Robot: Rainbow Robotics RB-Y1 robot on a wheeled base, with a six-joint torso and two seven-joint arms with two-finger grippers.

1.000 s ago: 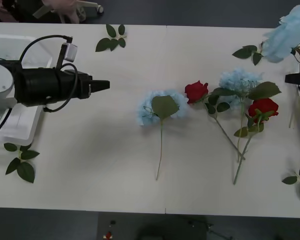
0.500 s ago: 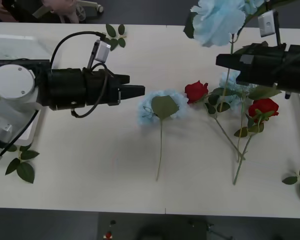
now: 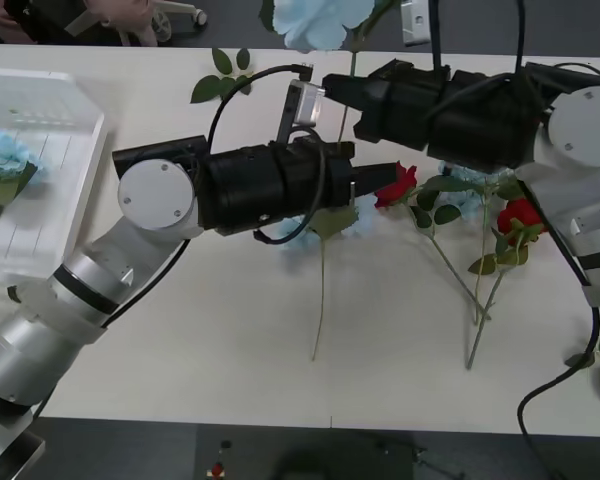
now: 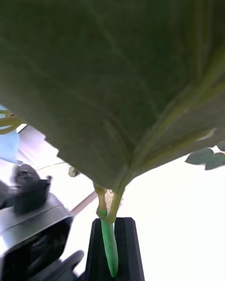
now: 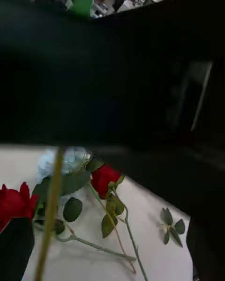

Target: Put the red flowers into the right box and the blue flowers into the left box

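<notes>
The right hand [image 4: 112, 248] pinches the stem of a blue flower [image 3: 315, 20], held high above the worktop [image 3: 180, 340], while the left hand [image 3: 375, 180], fingers spread, reaches over the blue flower [image 3: 300, 232] lying beside the red roses [image 3: 395, 183]. One blue flower [image 3: 0, 160] already sits in the left box [image 3: 60, 110], well away from the roses; both roses and another blue head among them remain unsorted

right pincer [image 4: 112, 248] clamped; left pincer [image 3: 375, 184] spread.
</notes>
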